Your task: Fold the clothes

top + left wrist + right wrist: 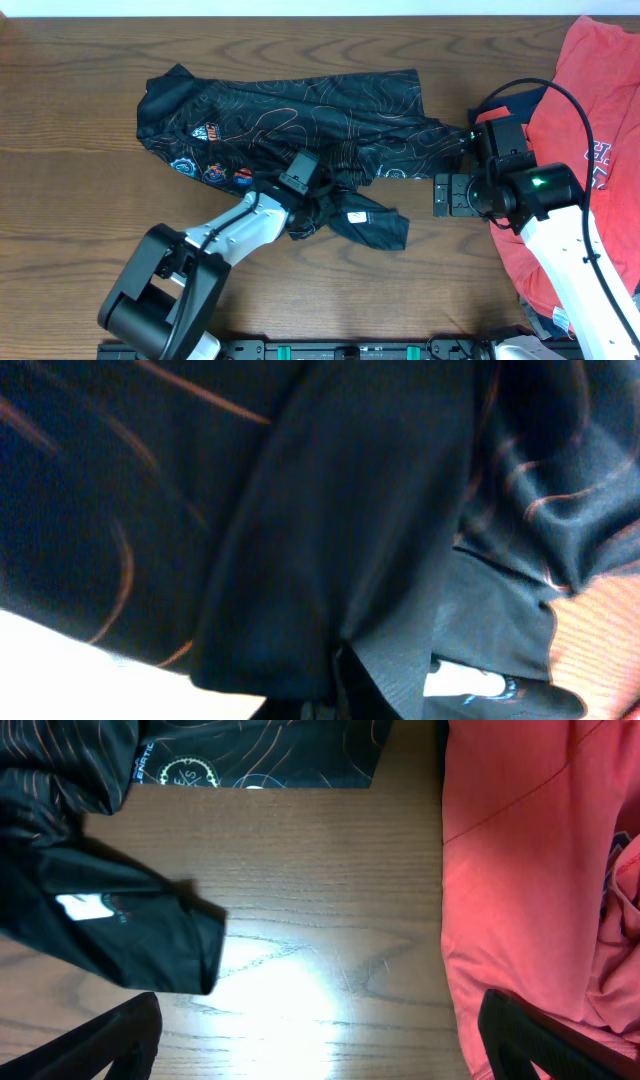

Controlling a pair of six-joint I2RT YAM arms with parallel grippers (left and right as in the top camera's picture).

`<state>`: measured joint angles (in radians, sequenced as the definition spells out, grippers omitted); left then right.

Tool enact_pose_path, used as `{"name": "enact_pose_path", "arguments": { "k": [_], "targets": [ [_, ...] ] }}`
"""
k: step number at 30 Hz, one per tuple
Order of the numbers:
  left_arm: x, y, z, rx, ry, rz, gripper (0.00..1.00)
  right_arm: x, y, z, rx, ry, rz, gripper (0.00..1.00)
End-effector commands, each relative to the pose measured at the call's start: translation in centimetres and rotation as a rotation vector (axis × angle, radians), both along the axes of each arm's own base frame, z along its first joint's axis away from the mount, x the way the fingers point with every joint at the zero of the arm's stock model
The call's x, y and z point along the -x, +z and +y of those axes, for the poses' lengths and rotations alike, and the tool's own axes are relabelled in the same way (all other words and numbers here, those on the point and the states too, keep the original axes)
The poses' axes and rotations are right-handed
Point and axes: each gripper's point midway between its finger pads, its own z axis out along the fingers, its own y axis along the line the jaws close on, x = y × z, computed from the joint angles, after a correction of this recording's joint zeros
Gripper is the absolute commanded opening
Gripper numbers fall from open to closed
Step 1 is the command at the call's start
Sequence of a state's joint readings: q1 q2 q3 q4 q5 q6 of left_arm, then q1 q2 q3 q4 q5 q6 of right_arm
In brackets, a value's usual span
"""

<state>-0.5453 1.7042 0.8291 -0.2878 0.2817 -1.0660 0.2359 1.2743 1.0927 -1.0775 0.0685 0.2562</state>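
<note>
Black jersey (300,110) with thin orange contour lines: lies rumpled on the bench (70,200). At the jersey's near edge, my left hand (303,182) is closed tight on a bunched fold of it. Just off the jersey's right end, my right hand (447,195) hovers spread wide, holding nothing. Farther right of the jersey: a red T-shirt (590,90).

black jersey (330,105) of faintly shiny cloth, table (70,220) of grained wood, red T-shirt (600,90) of matt cloth
</note>
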Motion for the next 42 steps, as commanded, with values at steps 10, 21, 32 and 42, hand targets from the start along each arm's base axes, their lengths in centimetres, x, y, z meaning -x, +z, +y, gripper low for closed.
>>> {"name": "enact_pose_path", "arguments": {
  "k": [10,21,32,42],
  "targets": [
    [2.2,6.8,16.5,-0.208,0.031,-0.061,0.06,-0.5,-0.6,-0.3,-0.028,-0.124,0.017,0.99],
    [4.5,8.6,24.4,-0.224,0.311,-0.038,0.06,-0.6,-4.8,2.0,-0.148,-0.29,0.198,0.99],
    [5.0,8.2,24.3,-0.224,0.29,-0.009,0.06,-0.3,-11.1,3.6,-0.137,-0.379,0.405,0.83],
    [5.0,8.2,24.3,-0.223,0.291,-0.009,0.06,-1.8,-14.4,5.4,-0.213,-0.403,0.439,0.69]
  ]
}}
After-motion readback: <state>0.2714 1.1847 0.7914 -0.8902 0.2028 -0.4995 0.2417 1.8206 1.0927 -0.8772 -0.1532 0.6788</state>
